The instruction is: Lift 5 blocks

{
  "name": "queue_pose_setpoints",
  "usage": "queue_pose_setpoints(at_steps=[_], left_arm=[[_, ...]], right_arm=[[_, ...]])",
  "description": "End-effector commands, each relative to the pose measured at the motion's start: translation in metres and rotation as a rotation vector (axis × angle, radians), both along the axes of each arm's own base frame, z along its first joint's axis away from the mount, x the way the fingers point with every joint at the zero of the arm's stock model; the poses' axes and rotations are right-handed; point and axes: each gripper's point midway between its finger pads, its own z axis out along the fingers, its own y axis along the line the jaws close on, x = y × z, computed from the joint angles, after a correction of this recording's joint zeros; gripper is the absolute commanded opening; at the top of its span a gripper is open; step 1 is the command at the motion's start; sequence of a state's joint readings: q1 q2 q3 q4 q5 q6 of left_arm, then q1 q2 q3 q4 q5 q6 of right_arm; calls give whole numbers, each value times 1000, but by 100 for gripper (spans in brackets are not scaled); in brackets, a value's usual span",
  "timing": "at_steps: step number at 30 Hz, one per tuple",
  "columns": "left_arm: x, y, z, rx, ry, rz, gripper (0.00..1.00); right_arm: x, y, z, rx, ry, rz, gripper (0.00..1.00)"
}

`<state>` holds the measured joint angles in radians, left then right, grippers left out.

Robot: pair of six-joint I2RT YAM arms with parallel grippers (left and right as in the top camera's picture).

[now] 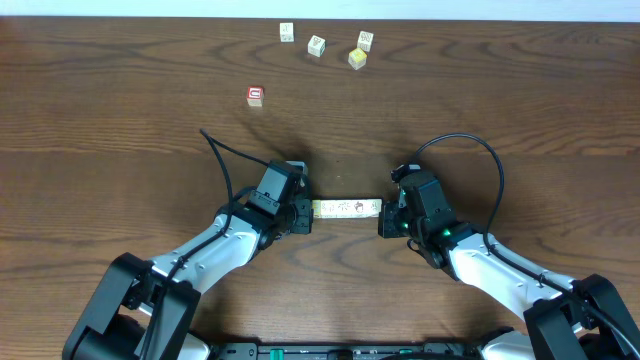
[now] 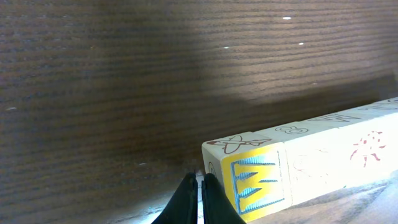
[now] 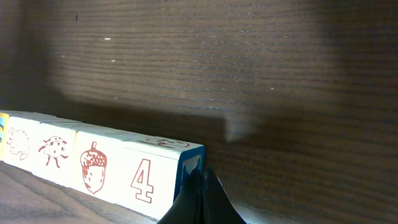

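A straight row of several small cream and yellow picture blocks (image 1: pixel 347 208) lies end to end between my two grippers at the table's near middle. My left gripper (image 1: pixel 305 212) is shut, its closed tips (image 2: pixel 198 180) pressing the row's left end beside the yellow-faced block (image 2: pixel 255 183). My right gripper (image 1: pixel 388 215) is shut too, its tips (image 3: pixel 200 174) against the blue end face of the block marked 4 (image 3: pixel 146 180). Nothing sits between either pair of fingers. Whether the row rests on the wood or hangs just above it, I cannot tell.
Several more small cubes stand loose at the far edge: cream ones (image 1: pixel 287 32) (image 1: pixel 316 46) (image 1: pixel 365 40) and a yellow one (image 1: pixel 357 59). A red-faced cube (image 1: pixel 255 96) sits left of middle. The dark wooden table (image 1: pixel 120 130) spreads around.
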<state>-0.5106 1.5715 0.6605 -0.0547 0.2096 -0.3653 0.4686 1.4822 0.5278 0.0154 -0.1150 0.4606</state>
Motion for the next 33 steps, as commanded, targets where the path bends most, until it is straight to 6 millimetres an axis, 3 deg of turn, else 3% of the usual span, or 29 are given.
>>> queue_pose_setpoints(at_steps=[1, 33], left_arm=[[-11, -23, 9, -100, 18, -88, 7], [-10, -34, 24, -166, -11, -120, 7]], right_arm=[[-12, 29, 8, 110, 26, 126, 1], [-13, 40, 17, 163, 11, 170, 1]])
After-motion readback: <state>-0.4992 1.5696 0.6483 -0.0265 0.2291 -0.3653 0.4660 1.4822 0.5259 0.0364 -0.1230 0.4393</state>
